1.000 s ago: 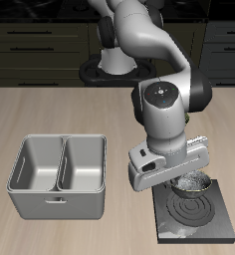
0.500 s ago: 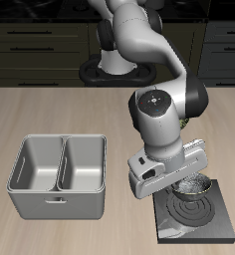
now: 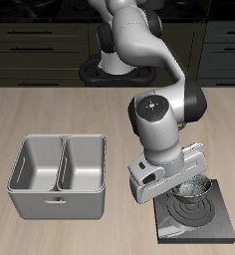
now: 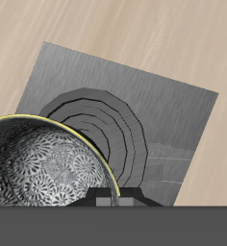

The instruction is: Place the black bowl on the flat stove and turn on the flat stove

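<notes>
The black bowl point(image 3: 195, 188) has a dark outside and a speckled, shiny inside point(image 4: 46, 165). My gripper point(image 3: 186, 185) is shut on its rim and holds it low over the flat stove point(image 3: 211, 221). The stove is a dark square plate near the table's front edge, and its concentric burner rings point(image 4: 113, 127) show just past the bowl in the wrist view. The bowl hangs over the back part of the rings. Whether it touches the plate cannot be told. The arm hides part of the stove, and no knob shows.
A grey metal tray point(image 3: 35, 198) with two compartments stands beside the stove near the front edge, a short gap away from the gripper. The robot's round dark base point(image 3: 98, 71) sits at the back of the wooden table point(image 3: 40, 115).
The gripper has carried the bowl a little toward the table's front edge and lower, closer over the burner rings. The tray has not moved.
</notes>
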Tool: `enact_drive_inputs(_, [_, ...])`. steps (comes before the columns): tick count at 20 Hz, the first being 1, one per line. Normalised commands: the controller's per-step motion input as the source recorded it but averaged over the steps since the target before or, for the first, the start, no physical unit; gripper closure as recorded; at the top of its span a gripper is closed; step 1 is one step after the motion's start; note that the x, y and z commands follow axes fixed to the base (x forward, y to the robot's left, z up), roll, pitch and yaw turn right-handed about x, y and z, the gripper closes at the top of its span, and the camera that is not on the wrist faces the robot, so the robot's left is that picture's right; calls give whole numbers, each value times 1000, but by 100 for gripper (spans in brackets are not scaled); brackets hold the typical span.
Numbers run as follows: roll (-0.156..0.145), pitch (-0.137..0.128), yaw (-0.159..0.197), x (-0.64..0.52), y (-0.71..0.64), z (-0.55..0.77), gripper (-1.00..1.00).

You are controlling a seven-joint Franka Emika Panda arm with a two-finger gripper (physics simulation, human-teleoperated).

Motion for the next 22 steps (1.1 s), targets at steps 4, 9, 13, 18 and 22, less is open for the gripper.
enact_drive_inputs(4, [-76,19,6,-20,-9,-19,-100])
enact_drive_inputs(9, [-6,-14,-1,-21,-41,34,-100])
enact_drive_inputs(13, [-4,-18,-25,-84,-10,124,-100])
enact_drive_inputs(18, [-11,-26,-65,-193,-62,191,-100])
enact_drive_inputs(22, [-108,-20,-154,-505,-100,307,-100])
